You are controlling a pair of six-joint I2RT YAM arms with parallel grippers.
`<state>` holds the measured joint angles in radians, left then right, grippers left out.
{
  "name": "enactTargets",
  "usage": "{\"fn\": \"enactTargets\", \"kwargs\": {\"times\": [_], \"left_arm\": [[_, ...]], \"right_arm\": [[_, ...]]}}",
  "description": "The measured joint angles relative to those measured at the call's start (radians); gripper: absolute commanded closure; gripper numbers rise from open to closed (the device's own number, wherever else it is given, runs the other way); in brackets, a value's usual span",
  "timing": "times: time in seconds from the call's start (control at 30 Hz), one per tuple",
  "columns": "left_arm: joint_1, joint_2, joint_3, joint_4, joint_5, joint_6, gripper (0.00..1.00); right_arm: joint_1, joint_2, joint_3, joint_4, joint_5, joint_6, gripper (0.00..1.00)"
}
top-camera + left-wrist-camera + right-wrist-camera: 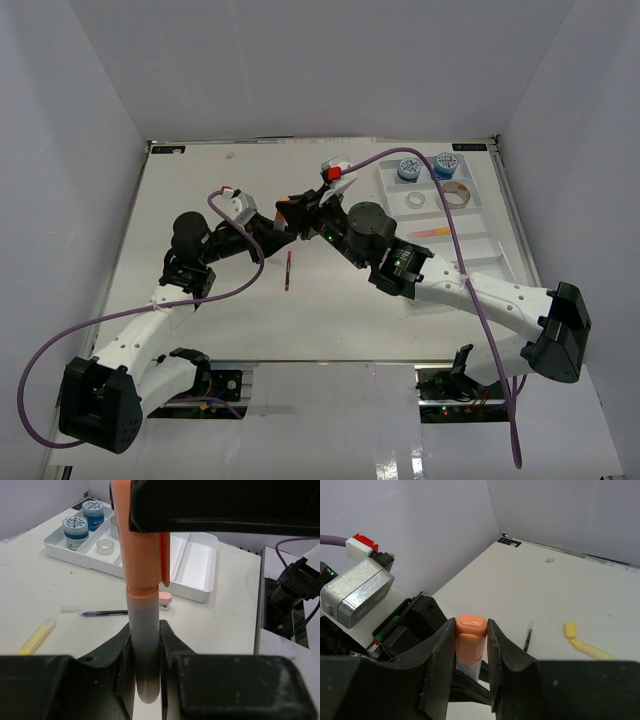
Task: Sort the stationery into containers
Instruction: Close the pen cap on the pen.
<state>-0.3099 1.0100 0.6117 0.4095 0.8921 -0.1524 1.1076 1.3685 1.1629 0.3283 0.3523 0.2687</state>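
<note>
Stretched inward from both sides to meet over the middle of the table (pixel 200 180), forearms raised, wrists turned toward each other. Clenched with the left fingers (pixel 167 642) around the grey barrel of an orange marker (pixel 145 555), near its lower end. Clamped with the right fingers (pixel 492 645) on the orange cap at the other end of that same marker, so gripped at both ends at once, clear of the table. Upright between the left fingers in the left wrist view: orange cap and clip above, grey barrel below, rounded end just past the fingertips.

Beyond the left fingers, lying on the table: a dark pen (pixel 105 613), a yellow piece (pixel 37 636) nearer and off to the left, a pink piece (pixel 164 600) just behind the marker. Farther beyond, a white tray (pixel 200 560) holding two blue-white tubs (pixel 75 530) and a tape roll (pixel 105 546) in its compartments. Nearer the arm bases than the meeting fingers, in the top view, a red pen (pixel 287 270) apart on the table.
</note>
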Motion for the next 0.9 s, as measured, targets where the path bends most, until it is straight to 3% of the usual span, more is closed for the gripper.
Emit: {"fn": "enactTargets", "kwargs": {"times": [0.4,0.9], "left_arm": [[0.0,0.0,-0.017,0.05,0.007,0.05,1.0],[0.006,-0.011,-0.032,0.159,-0.021,0.048,1.0]], "right_arm": [[0.003,-0.018,-0.01,0.005,-0.019,-0.022,0.64],[0.012,-0.012,-0.048,-0.066,-0.066,-0.024,0.47]]}}
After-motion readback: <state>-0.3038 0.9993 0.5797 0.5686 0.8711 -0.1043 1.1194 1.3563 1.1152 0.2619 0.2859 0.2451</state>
